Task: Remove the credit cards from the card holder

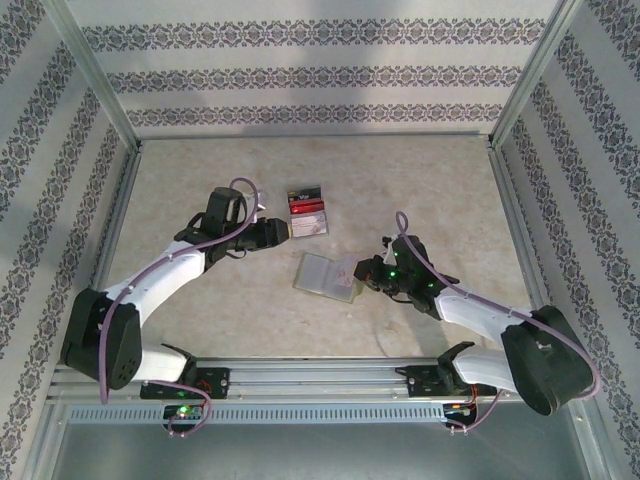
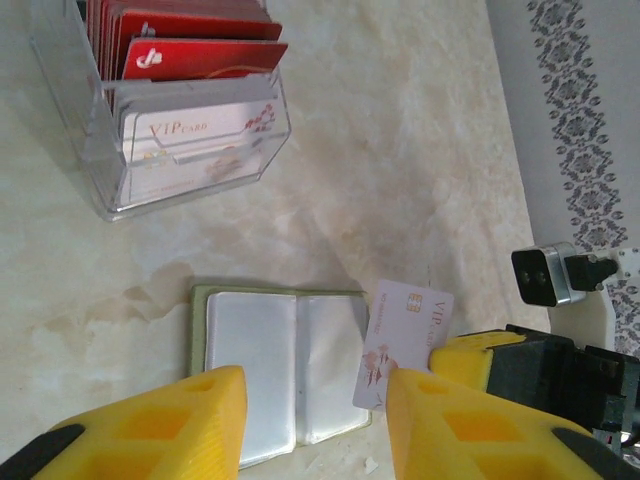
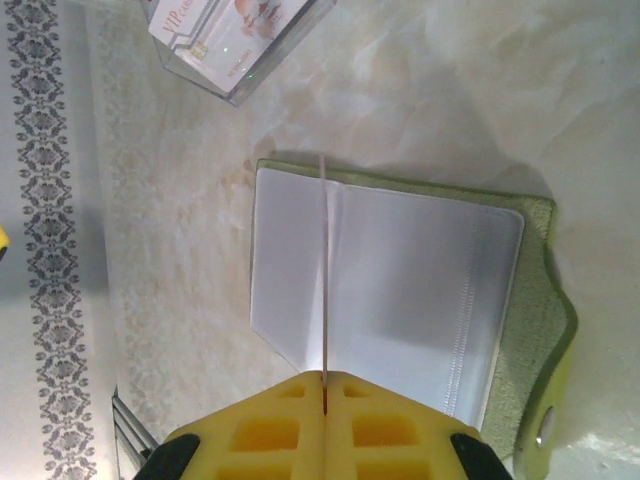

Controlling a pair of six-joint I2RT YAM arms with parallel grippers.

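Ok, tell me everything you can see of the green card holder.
The card holder lies open and flat on the table, near its middle. Its cover looks like olive-green fabric; inside are pale translucent plastic sleeves with a stitched seam, apparently empty. The right gripper, jaws shut, holds a pale card over one end; contact with the holder is unclear.

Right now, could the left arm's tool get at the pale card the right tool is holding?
Probably yes. The left tool is open near the card holder, and most of the pale card sticks out free of the right tool.
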